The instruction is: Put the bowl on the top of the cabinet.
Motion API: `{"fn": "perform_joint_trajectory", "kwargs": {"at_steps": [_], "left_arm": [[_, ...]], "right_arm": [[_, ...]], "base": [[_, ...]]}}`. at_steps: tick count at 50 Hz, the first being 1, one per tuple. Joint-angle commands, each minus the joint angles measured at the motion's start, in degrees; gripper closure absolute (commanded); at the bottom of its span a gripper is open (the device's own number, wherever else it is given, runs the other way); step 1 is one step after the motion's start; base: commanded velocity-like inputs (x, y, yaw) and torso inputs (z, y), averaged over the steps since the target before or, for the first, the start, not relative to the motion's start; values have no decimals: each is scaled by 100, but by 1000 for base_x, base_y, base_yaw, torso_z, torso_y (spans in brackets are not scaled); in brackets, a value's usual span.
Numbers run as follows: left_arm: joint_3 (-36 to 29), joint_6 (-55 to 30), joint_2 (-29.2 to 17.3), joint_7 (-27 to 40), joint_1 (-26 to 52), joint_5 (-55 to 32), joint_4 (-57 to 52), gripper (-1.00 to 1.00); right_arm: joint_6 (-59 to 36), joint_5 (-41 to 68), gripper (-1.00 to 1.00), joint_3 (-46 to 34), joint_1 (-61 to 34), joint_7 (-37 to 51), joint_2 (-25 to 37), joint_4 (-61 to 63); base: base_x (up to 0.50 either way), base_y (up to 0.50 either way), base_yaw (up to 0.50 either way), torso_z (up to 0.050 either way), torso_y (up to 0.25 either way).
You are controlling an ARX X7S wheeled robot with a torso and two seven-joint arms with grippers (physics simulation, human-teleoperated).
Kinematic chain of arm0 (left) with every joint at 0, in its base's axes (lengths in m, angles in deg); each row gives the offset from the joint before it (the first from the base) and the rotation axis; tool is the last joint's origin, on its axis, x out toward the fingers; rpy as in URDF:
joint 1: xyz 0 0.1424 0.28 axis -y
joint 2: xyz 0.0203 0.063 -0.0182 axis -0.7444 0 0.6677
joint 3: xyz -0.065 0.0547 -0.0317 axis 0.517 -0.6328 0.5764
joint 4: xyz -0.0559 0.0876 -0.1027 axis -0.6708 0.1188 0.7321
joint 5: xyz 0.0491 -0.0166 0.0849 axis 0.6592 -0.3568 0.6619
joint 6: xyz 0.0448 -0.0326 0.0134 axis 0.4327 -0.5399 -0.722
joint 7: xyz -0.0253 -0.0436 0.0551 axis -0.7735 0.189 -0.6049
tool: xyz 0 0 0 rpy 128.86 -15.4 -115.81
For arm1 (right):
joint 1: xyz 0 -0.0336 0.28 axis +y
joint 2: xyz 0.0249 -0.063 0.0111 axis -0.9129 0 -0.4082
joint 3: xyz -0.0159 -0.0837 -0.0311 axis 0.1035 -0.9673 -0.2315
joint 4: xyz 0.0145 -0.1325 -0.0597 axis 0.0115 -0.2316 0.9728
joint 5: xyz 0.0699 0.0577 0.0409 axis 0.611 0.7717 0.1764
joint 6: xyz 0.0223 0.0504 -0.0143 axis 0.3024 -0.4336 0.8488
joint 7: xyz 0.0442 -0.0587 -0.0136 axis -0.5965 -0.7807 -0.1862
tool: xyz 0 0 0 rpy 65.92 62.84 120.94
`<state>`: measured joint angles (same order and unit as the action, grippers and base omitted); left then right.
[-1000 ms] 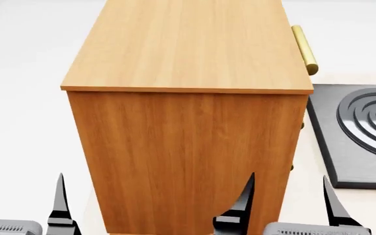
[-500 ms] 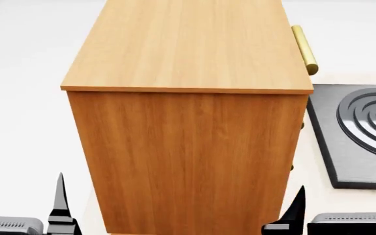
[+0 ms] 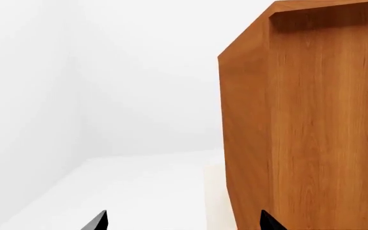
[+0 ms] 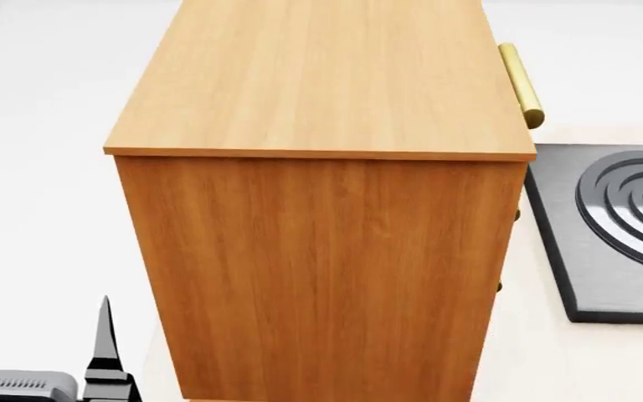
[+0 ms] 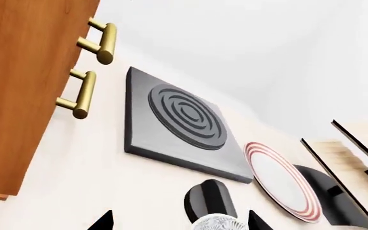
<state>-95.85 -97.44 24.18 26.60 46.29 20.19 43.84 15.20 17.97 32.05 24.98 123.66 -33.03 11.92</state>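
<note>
The cabinet (image 4: 321, 167) is a tall orange-brown wooden box filling the middle of the head view, with a bare top and brass bar handles (image 5: 101, 43) on its front. The bowl (image 5: 220, 224), white with a dense dark pattern, just shows at the edge of the right wrist view, on the counter close to one fingertip. My right gripper (image 5: 180, 221) is open, its tips wide apart on either side of the bowl's rim; it is out of the head view. Beside the cabinet's other side my left gripper (image 4: 39, 322) (image 3: 182, 221) hangs open and empty.
A dark square hob plate (image 5: 171, 120) with raised rings lies on the counter past the cabinet's front. Beyond it a red-striped white plate (image 5: 280, 179) lies beside a pale wooden rack (image 5: 353, 148). A black rounded object (image 5: 208, 199) stands just behind the bowl.
My right gripper has slid rightward and down along the cabinet's side until it left the head view. The left gripper and the cabinet have stayed where they were.
</note>
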Motion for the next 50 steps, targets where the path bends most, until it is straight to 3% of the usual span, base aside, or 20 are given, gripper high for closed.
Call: {"fn": "perform_joint_trajectory", "kwargs": {"at_steps": [1,50], "left_arm": [[-41,-9,-12,34,20,-4,2,-100],[-164,-51,-96,168,50,-43,-66,-100]], "right_arm": [[195,340,-100,277,544,113,298,-193],[1484,-540,-100,-440,1130,-138,367,-1347]], "base": [[0,0,0,0,0],[0,0,0,0,0]]}}
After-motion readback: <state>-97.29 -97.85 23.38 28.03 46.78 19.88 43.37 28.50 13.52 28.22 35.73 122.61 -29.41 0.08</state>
